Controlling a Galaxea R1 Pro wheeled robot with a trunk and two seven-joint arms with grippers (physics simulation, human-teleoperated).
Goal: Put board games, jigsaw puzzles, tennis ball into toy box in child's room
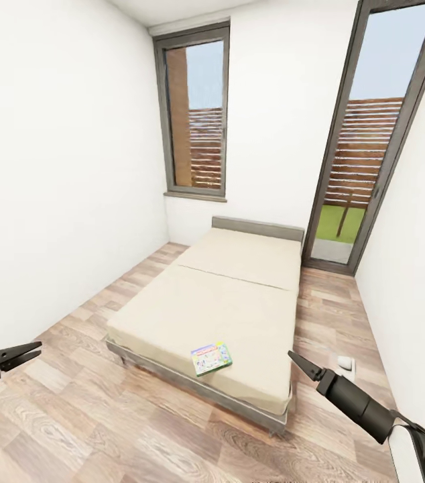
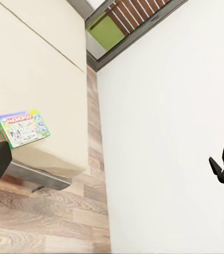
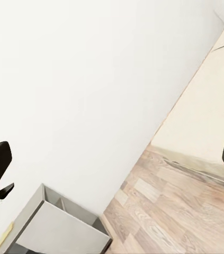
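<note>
Beige bed (image 1: 239, 295), green-edged board game (image 1: 211, 357)

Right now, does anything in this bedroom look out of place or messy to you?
One thing: a green-edged board game lies flat near the foot corner of the bare bed, turned at an angle to the mattress edges. A small white shape shows near the wooden floor beside the bed; what it is, and whether it is on the floor at all, is unclear.

text: "MONOPOLY" | on: lid of green-edged board game (image 2: 23, 128) | where: lying on the bed (image 2: 32, 69) | other print: too small to read
</note>
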